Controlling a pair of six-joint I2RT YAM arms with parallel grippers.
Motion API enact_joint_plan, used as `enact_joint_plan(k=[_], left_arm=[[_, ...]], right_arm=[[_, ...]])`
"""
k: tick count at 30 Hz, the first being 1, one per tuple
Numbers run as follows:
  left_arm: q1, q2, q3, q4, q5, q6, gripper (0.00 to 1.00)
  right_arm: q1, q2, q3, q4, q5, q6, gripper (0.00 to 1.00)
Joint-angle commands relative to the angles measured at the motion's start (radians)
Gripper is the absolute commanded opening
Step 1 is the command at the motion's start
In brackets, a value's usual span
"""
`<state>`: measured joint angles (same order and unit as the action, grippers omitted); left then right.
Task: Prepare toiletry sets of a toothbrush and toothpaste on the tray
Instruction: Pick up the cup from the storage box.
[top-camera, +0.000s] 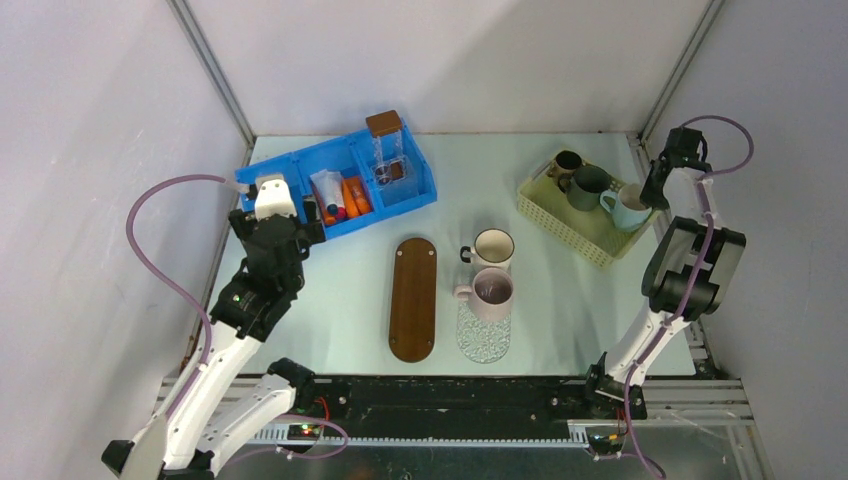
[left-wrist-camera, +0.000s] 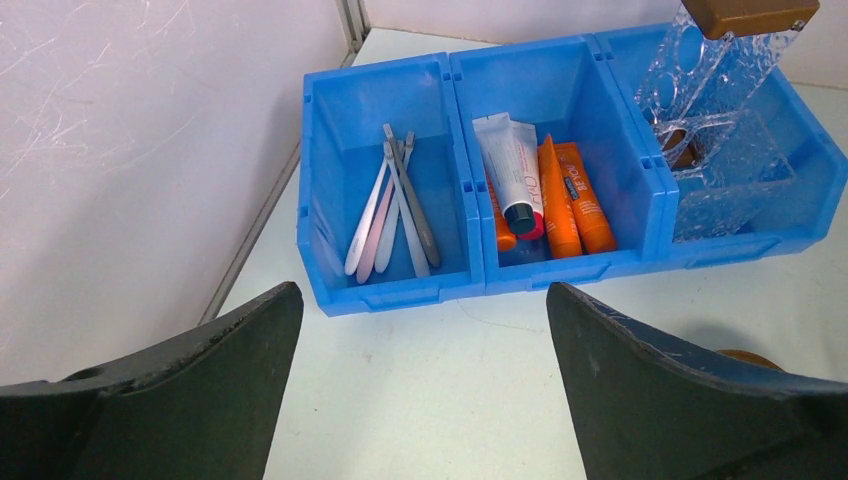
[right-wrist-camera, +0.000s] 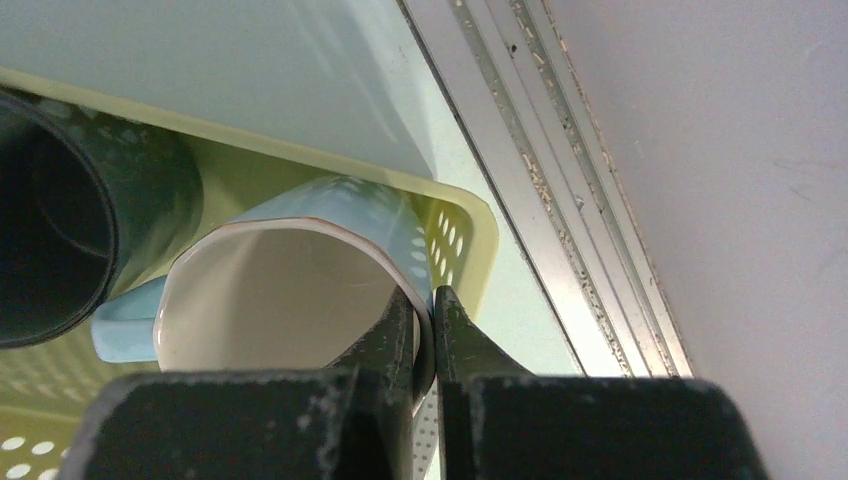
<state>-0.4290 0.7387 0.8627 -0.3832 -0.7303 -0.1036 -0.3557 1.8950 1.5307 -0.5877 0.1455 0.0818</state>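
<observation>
Reaches w/ L arm (top-camera: 238, 305) up from base at bottom-left, elbow bent, forearm leaning to far-left side. Tilts L wrist forward and down. Holds L gripper (left-wrist-camera: 422, 300) wide apart, w/ nothing betw. the two dark fingers (left-wrist-camera: 200, 390), seen at bottom corners of wrist view, tips well apart. Stands R arm (top-camera: 690, 265) high from base at bottom-right, folded at elbow, last link going toward far-right corner. Points R gripper (right-wrist-camera: 432, 312) down. Pinches thin wall of light-blue mug (right-wrist-camera: 300, 265) at rim, jaws nearly together: one finger inside, other outside, both touching the wall.
</observation>
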Motion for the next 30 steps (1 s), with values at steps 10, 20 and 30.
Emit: enact_joint_plan(k=[10, 20, 30], left_arm=[[0.009, -0.012, 0.002, 0.019, 0.014, 0.001, 1.0], [0.009, -0.01, 0.01, 0.01, 0.065, -0.039, 1.0], [0.009, -0.015, 0.05, -0.021, 0.121, -0.079, 1.0]], right_arm=[[0.046, -0.313, -0.033, 0.037, -0.017, 0.119, 0.0], [0.219, -0.569, -0.135, -0.028, 0.086, 0.237, 0.0], [0.484, -0.815, -0.24, -0.267, 0.123, 0.318, 0.0]])
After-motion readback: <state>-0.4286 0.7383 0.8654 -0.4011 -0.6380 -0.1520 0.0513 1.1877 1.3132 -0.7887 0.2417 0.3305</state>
